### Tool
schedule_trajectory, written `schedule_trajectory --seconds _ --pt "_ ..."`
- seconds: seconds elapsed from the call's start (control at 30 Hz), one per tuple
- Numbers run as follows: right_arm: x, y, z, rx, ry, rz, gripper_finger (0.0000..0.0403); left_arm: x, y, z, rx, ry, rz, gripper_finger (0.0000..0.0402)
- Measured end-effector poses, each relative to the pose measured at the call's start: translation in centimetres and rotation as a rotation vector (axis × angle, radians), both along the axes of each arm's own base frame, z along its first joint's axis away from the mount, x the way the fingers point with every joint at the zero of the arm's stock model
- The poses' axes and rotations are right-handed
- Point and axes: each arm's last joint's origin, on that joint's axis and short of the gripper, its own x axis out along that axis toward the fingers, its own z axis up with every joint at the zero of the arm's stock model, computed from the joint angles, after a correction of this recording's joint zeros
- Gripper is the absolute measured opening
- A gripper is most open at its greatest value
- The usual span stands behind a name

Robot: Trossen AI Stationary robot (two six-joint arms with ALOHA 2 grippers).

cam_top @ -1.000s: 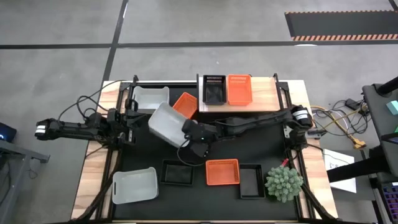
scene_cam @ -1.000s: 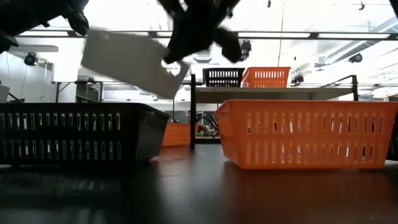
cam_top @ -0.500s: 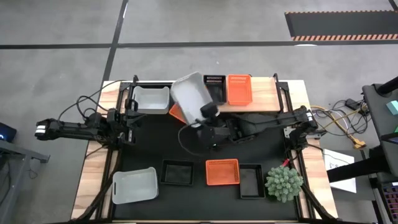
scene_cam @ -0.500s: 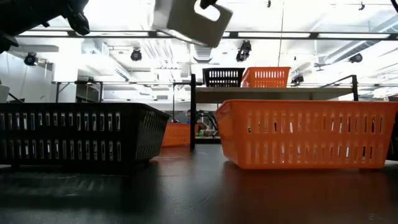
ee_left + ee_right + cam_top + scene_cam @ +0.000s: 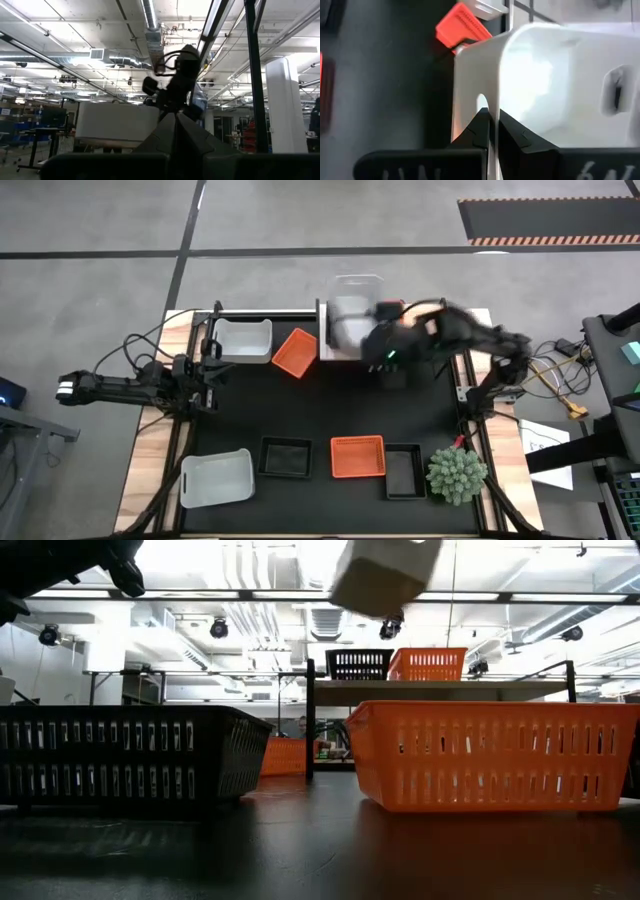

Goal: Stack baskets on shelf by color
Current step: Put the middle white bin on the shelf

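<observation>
My right gripper (image 5: 491,116) is shut on a white basket (image 5: 352,310), held high over the left end of the light-wood shelf (image 5: 440,332). In the low view this basket (image 5: 385,570) hangs at the top, above the black basket (image 5: 358,663) and the orange basket (image 5: 427,663) that stand on the shelf. The raised basket hides the black one in the high view. My left gripper (image 5: 212,368) waits shut at the table's left side, touching nothing. My right gripper pinches one thin side wall of the white basket (image 5: 490,95) next to a handle cut-out, one finger on each face of the wall. The fingers slant down from the table's right side. The basket is lifted clear of everything and hangs tilted.
On the black mat stand a white basket (image 5: 243,340) at the far left, a tilted orange basket (image 5: 296,352) beside it, and a white basket (image 5: 215,478) at the near left. Two black baskets (image 5: 285,457) (image 5: 404,470), an orange basket (image 5: 358,456) and a green plant (image 5: 456,474) line the near edge.
My right gripper has risen and swung from over the table's middle toward the far edge and the right, until it stands above the shelf. It has rolled on the way. The white basket has gone with it, turned about, and stayed clear of the table.
</observation>
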Motion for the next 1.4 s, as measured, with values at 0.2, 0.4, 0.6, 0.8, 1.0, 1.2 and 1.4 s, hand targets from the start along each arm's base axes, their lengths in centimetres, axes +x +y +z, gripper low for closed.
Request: schedule_trajectory --seconds 0.2,0.4,0.6,0.8,1.0,1.2,1.4 --pt "-5.4 -2.5 1.5 0.113 -0.078 -0.093 0.0008 0.0 0.0 -0.1 0.000 0.006 0.000 0.0000" --pt "-9.8 -2.9 0.9 0.155 -0.106 -0.199 0.0008 0.0 0.0 -0.2 0.000 0.006 0.000 0.0000" --pt "-12.5 -2.6 -1.4 0.169 -0.047 -0.209 0.0008 0.0 0.0 -0.2 0.000 0.006 0.001 0.0000" --pt "-13.8 -2.5 -4.1 0.155 0.047 -0.194 0.0008 0.0 0.0 -0.2 0.000 0.006 0.001 0.0000" --pt "-14.2 -2.4 -6.5 0.157 0.129 -0.198 0.0008 0.0 0.0 -0.2 0.000 0.006 0.001 0.0000" --pt "-13.7 -2.5 -8.2 0.146 0.200 -0.178 0.0008 0.0 0.0 -0.2 0.000 0.005 0.001 0.0000" --pt "-12.9 -2.6 -9.8 0.123 0.248 -0.148 0.0008 0.0 0.0 -0.2 0.000 0.003 0.001 0.0000"
